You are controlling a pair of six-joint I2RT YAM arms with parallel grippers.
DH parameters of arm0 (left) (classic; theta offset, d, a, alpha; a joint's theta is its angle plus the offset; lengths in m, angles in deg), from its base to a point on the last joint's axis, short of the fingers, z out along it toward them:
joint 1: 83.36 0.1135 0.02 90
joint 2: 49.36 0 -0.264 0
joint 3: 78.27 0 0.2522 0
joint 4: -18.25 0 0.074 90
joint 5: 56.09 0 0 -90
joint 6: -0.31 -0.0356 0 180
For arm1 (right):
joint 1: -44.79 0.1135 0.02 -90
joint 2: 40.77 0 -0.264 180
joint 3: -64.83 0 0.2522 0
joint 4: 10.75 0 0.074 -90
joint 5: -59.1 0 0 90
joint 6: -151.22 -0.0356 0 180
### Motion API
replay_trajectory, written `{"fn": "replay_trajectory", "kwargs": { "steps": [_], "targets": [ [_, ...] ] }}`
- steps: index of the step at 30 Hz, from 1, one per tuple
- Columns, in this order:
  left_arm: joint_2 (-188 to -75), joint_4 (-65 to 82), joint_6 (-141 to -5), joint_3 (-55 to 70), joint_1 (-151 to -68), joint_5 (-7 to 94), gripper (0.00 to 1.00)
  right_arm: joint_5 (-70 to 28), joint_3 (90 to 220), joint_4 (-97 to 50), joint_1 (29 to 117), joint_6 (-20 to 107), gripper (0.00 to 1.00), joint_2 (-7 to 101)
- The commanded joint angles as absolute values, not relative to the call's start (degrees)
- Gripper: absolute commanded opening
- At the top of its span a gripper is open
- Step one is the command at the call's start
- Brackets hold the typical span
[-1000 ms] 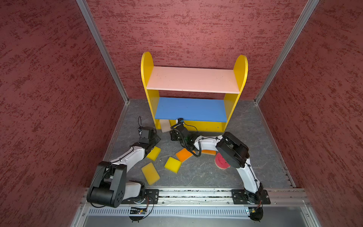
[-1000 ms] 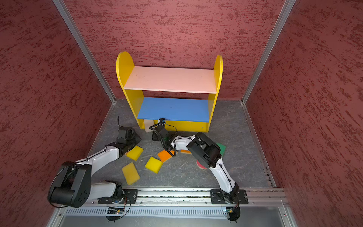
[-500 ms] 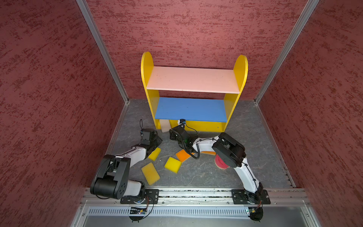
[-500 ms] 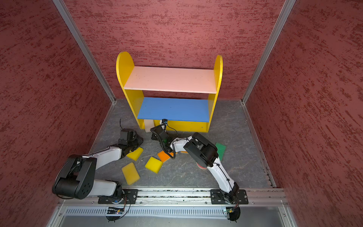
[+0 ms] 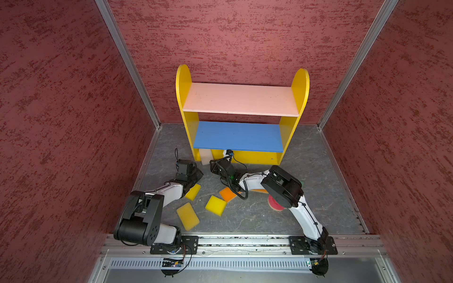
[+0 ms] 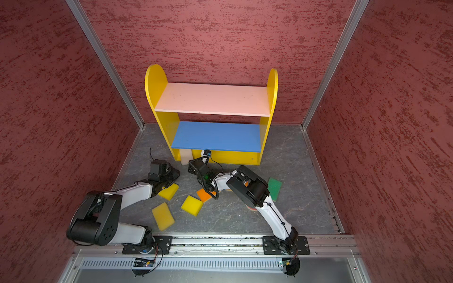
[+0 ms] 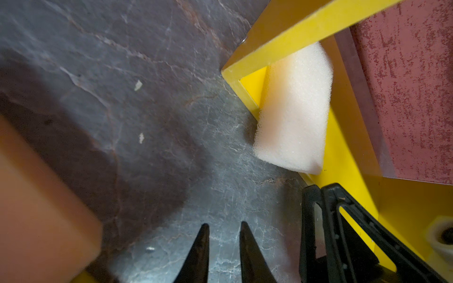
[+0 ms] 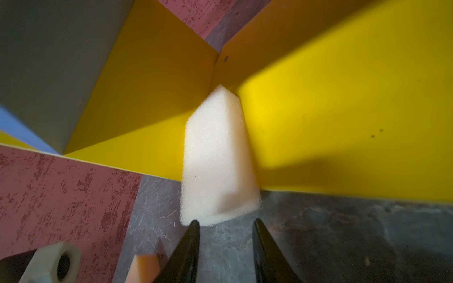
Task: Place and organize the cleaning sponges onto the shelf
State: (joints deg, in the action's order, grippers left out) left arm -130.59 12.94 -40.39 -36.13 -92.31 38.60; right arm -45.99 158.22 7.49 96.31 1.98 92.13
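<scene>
Cream sponge (image 8: 215, 159) is at the left end of the shelf (image 5: 182, 80), on the bottom board (image 8: 343, 110), propped on edge in the corner and leaning on the side panel (image 8: 147, 110). Its near end pokes past the board front onto the floor (image 5: 257, 215). Long axis runs front to back, pointing out at the right gripper (image 8: 225, 221). Right jaws parted and empty, just in front of that near end. Sponge sits off-centre to them: one fingertip (image 8: 193, 227) at or touching its corner, the other clear. Right arm is nearer and roughly lined up, so likely it shoves the sponge in along its axis, or re-centres and pinches.

Left gripper (image 7: 224, 224) is just beside, with the sponge ahead and off to one side. Its jaws are almost together with a thin gap, gripping nothing. Peach sponge (image 7: 36, 196) is right next to it, blurred.

Not yet shelved, on the floor: yellow sponges (image 5: 193, 191), orange sponge (image 5: 226, 194), pink sponge (image 5: 273, 205), green sponge (image 6: 274, 188).

Versus a second ago: every sponge in the same spot, cream one unmoved. Both grippers barely shifted. Right elbow has swung a bit toward the middle, so more of the green sponge shows
</scene>
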Motion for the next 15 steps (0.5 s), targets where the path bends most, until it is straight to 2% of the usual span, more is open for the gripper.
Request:
{"fn": "replay_trajectory", "kwargs": {
  "steps": [1,10,15],
  "targets": [
    [-131.00,14.32,-40.16,-36.56,-92.06,39.28,0.23,-49.22,160.74,9.98,95.55,-1.07,0.36,94.15],
    [-134.32,18.23,-40.78,-35.06,-92.06,40.85,0.24,-49.88,159.47,13.01,95.66,-1.44,0.10,94.43],
    [-138.82,20.76,-40.56,-32.84,-92.14,40.14,0.17,-49.80,157.92,14.91,95.83,-1.66,0.03,93.70]
  ]
}}
